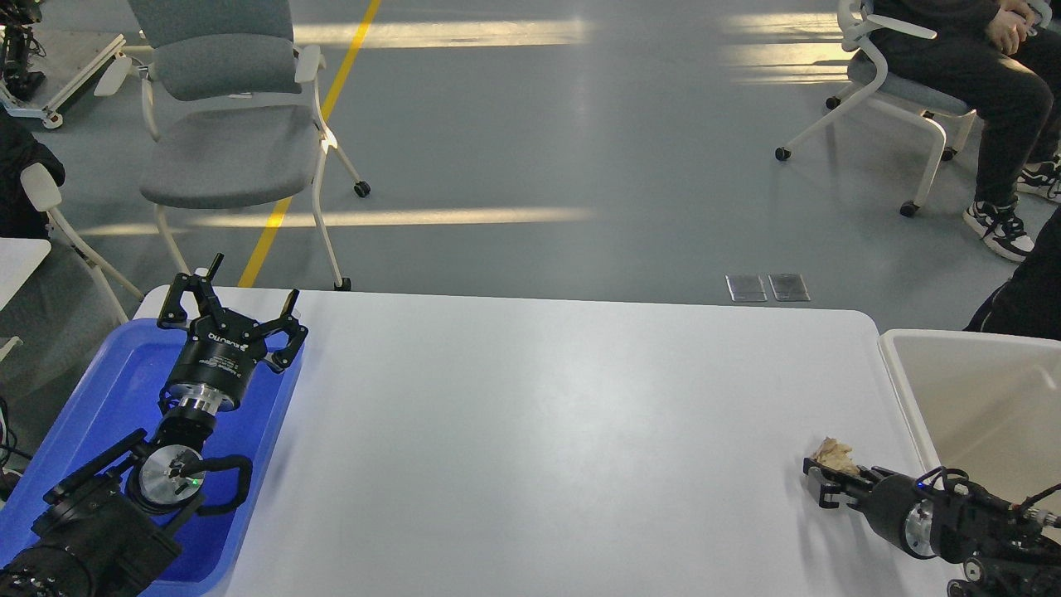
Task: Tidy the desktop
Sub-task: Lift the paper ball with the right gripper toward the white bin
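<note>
- The worktop (539, 431), the desktop of the task, is a wide white slab with rounded corners; it fills the lower half of the head view, from about 9 o'clock round to 3 o'clock, and most of its surface is bare and slightly glossy.
- A blue tray (124, 381) lies on the worktop's left end, toward 8 o'clock, its long side running along the left edge.
- A cream-white bin (978, 398) stands at the right end, at about 4 o'clock, its near wall touching or just beside the worktop's right edge; which of the two, the view does not settle.
- A grey office chair (224, 141) stands on the floor beyond the worktop at 11 o'clock, and a seated person (986, 75) is partly in view at 1 o'clock.
- The left gripper (228, 311) is above the far end of the blue tray at 9 o'clock, pointing away from the camera, with its jaws spread wide apart and nothing between them.
- The right gripper (825, 479) lies low over the worktop at 4 o'clock, pointing left. Whether its jaws are apart or together cannot be told; they are small and dark.
- A crumpled beige scrap (834, 454), like paper, is held at the tips of the right gripper, just above the worktop.
</note>
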Action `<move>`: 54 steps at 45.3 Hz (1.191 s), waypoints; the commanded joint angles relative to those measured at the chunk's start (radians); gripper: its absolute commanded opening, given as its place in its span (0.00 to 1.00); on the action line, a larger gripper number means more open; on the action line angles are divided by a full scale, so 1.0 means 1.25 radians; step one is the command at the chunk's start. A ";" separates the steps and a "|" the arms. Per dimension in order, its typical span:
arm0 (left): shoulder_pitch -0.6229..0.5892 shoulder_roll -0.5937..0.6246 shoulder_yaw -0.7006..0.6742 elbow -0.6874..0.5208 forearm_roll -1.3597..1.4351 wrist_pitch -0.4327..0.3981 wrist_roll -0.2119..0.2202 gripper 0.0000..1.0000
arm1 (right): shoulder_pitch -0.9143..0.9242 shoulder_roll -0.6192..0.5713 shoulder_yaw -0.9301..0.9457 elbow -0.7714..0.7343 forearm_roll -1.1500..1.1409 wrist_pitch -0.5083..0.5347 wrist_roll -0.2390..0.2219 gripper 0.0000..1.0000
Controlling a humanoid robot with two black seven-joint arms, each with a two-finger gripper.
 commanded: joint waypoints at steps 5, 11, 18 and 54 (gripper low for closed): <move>0.000 0.000 -0.001 0.001 0.001 0.000 0.000 1.00 | 0.044 -0.102 -0.003 0.127 0.047 0.022 0.004 0.00; 0.000 0.000 0.001 0.000 0.000 -0.001 0.000 1.00 | 0.078 -0.179 -0.003 0.196 0.065 0.083 0.002 0.00; 0.000 0.000 0.001 0.000 0.000 0.000 0.000 1.00 | 0.109 -0.272 -0.003 0.270 0.064 0.111 0.007 0.00; 0.001 0.000 -0.001 0.001 0.000 0.000 0.000 1.00 | 0.431 -0.610 0.016 0.513 0.071 0.421 0.028 0.00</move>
